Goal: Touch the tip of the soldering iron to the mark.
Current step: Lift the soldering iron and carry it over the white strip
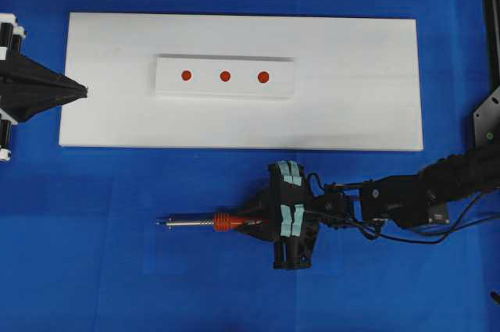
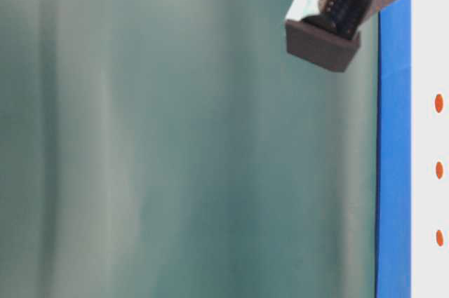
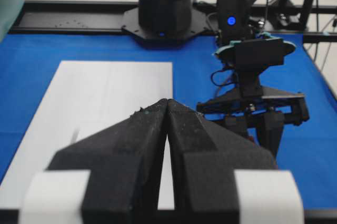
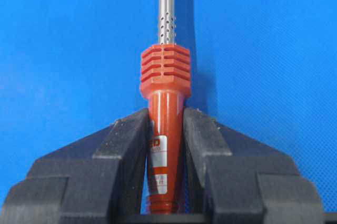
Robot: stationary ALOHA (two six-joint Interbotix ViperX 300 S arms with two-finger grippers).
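We found the soldering iron (image 1: pixel 211 223) held in the right gripper over the cloth (image 1: pixel 94 269) in front of the board (image 1: pixel 351 113), well apart from it, its tip (image 1: pixel 160 223) pointing left. A strip (image 1: pixel 168 82) lay on the board's middle, carrying three marks (image 1: pixel 225 76) in a row.

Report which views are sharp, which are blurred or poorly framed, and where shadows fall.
Overhead: sharp, evenly lit; the white board is bright without glare. Table-level: rotated sideways, mostly a blurry grey-green backdrop. Left wrist: the left gripper fills the foreground, slightly soft. Right wrist: crisp on the soldering iron, whose shadow falls to its right on the blue cloth.
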